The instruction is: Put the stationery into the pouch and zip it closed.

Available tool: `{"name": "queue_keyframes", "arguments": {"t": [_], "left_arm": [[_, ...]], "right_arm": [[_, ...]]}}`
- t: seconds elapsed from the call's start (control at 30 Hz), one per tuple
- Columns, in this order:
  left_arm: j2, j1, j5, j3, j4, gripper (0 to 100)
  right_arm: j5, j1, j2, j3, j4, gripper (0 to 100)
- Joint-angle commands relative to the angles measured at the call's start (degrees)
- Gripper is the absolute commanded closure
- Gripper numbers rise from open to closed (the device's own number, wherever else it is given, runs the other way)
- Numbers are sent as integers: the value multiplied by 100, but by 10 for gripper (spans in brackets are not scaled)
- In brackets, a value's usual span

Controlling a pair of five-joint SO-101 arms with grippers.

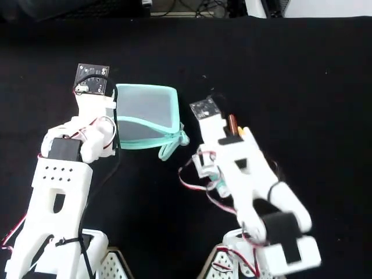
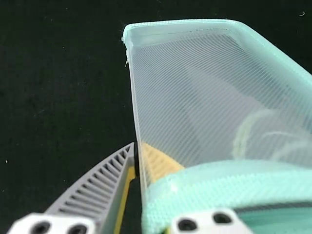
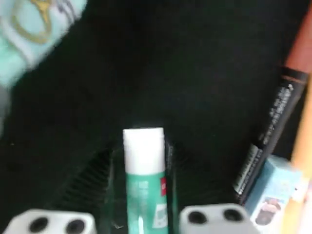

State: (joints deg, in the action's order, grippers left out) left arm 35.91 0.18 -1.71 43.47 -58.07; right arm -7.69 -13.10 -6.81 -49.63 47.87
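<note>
1. High view. The black-covered table [image 1: 325,70] carried a mint-green mesh pouch [image 1: 145,113], lying left of the table's middle. Its zip edge was turned toward the near edge, and a loose tail of zip tape trailed off its near right corner. The left arm [image 1: 61,174] reached up to the pouch's left side. The right arm [image 1: 250,174] stood just right of the pouch. A brown pen [image 1: 232,124] lay close against that arm, near the table's middle.
2. Left wrist view. The left gripper [image 2: 138,151] had its fingers pinched together on the pouch's mesh wall at a corner. The ribbed grey finger [image 2: 97,192] sat outside, and a yellow pad showed through the mesh.
3. Right wrist view. The right gripper [image 3: 141,146] had its fingers open around a green glue stick [image 3: 145,195], white cap pointing outward, above bare black cloth. The brown pen, an orange stick [image 3: 303,146] and a light-blue box [image 3: 278,190] lay together just beside it. A corner of the pouch with its gold zip ring [image 3: 29,22] lay farther off.
</note>
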Motion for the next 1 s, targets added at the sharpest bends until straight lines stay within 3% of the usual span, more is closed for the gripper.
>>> {"name": "queue_keyframes", "arguments": {"t": [0.0,0.97], "left_arm": [[-105,-92,18,-48,-114,970],[-105,-92,9,75,97,970]], "right_arm": [[53,44,514,646,264,847],[-1037,44,646,1481,1187,846]]}}
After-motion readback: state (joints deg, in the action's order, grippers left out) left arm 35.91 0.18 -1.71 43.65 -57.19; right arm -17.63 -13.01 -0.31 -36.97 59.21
